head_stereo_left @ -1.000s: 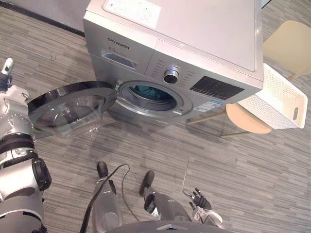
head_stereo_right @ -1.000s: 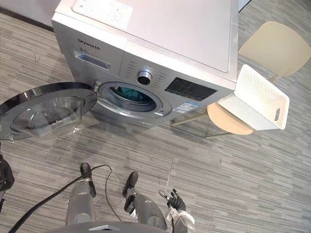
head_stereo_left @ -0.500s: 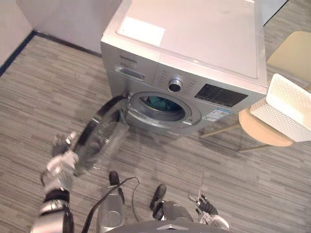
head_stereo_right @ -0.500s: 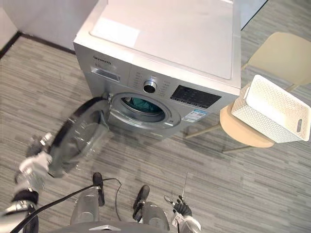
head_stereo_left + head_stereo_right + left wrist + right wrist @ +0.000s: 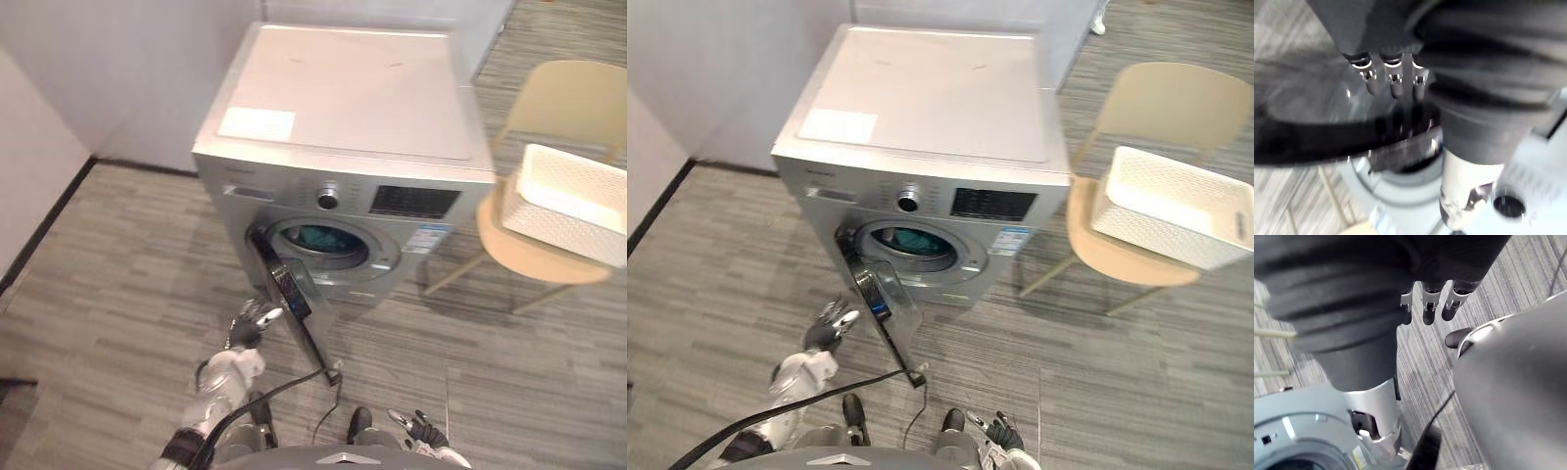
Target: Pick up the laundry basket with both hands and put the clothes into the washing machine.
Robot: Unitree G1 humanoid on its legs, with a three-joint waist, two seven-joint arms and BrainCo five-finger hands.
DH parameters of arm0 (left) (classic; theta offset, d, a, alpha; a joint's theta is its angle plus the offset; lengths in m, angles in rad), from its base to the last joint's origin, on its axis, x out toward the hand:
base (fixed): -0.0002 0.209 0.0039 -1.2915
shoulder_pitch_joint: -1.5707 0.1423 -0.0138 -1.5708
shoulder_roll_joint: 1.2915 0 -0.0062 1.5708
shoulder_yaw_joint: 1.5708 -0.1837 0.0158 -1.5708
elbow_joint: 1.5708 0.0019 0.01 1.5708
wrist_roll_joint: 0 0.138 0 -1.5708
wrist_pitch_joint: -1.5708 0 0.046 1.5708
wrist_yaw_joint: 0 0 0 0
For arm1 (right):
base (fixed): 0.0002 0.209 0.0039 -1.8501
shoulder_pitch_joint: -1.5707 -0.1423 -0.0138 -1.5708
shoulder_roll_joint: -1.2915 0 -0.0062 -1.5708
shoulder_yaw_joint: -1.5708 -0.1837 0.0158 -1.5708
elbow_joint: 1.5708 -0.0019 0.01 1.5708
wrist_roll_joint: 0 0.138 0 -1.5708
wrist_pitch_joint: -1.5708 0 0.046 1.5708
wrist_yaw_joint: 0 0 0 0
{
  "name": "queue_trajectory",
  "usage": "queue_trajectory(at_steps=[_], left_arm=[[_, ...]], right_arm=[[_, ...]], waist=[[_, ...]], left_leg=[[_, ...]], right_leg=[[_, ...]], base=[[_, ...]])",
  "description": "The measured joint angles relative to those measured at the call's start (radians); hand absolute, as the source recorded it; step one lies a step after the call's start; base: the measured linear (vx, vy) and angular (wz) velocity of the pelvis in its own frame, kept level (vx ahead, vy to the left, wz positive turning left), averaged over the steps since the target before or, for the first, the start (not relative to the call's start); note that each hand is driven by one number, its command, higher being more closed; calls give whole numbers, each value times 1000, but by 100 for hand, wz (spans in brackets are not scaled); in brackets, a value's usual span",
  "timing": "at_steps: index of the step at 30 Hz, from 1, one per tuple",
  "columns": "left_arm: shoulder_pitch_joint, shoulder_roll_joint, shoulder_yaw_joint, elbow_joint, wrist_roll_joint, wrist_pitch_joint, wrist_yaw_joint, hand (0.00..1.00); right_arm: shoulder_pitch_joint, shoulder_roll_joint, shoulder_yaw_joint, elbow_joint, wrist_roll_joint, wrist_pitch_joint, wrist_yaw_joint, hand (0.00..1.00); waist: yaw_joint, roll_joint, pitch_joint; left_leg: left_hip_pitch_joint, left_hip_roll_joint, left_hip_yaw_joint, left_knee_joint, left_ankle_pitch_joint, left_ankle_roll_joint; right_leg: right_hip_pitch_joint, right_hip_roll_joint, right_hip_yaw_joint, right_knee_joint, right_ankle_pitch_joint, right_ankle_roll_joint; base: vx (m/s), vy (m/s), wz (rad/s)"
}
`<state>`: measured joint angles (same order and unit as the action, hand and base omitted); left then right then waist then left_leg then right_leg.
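Silver front-loading washing machine (image 5: 343, 147) on a grey striped floor (image 5: 118, 274), seen from above. Its round glass door (image 5: 291, 294) is hinged at the left of the machine's opening and stands partly open, edge-on to the head camera. A teal garment (image 5: 315, 236) lies inside the machine's drum. The left hand (image 5: 247, 325) is in front of the machine, just beside the door's outer face, with its fingers straight and spread, holding nothing; whether they touch the glass cannot be told. The white perforated laundry basket (image 5: 568, 201) rests on the seat of a beige chair (image 5: 558, 103) to the right of the machine, well apart from both hands. The right hand (image 5: 419, 431) hangs low in front of the machine, fingers relaxed and empty.
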<state>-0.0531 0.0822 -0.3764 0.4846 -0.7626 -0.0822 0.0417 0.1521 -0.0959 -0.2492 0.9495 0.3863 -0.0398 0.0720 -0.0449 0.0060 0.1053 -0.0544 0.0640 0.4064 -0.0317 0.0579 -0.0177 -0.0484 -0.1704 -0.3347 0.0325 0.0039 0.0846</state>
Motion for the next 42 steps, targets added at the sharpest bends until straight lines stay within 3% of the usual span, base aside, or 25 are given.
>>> queue_trajectory(at_steps=[10,17,22,28,31,35,42], left_arm=[[-71,19,-13,-40,33,-8,-35,0],[41,33,107,74,78,-1,-46,0],[96,42,209,218,131,3,-45,0],[141,42,413,580,346,20,-29,0],[184,32,515,658,428,42,-33,0],[221,23,575,683,550,59,-49,0],[249,-8,652,685,506,60,-49,0]], right_arm=[[13,5,-38,27,0,5,-30,0],[41,7,-95,90,0,22,-30,0],[41,10,-97,90,0,23,-29,0],[-18,12,-83,132,0,19,-28,0],[-21,15,-69,137,-2,18,-26,0],[-39,5,-68,169,-37,22,-24,0],[-51,-3,-67,208,-71,26,-16,0]], waist=[[-62,6,-8],[-60,12,-31],[-38,7,-53],[-9,-7,-61],[4,-10,-63],[19,-11,-68],[50,-19,-69]], left_leg=[[70,0,117,-27,-5,-7],[76,-12,93,-45,-6,-15],[77,-22,47,-46,-1,-6],[96,-31,0,-48,1,-4],[104,-35,-25,-54,2,-3],[109,-42,-53,-55,3,-2],[110,-83,-133,-55,-5,17]], right_leg=[[18,19,118,-91,72,-1],[38,13,98,-119,72,6],[67,4,49,-119,68,14],[117,0,8,-113,55,17],[140,-3,-12,-113,41,13],[155,-11,-38,-98,20,21],[181,-59,-116,-41,-26,52]], base=[[-49,-9,-40],[-25,-3,8],[18,2,29],[23,-3,23],[-19,0,22],[-34,4,21],[3,48,38]])
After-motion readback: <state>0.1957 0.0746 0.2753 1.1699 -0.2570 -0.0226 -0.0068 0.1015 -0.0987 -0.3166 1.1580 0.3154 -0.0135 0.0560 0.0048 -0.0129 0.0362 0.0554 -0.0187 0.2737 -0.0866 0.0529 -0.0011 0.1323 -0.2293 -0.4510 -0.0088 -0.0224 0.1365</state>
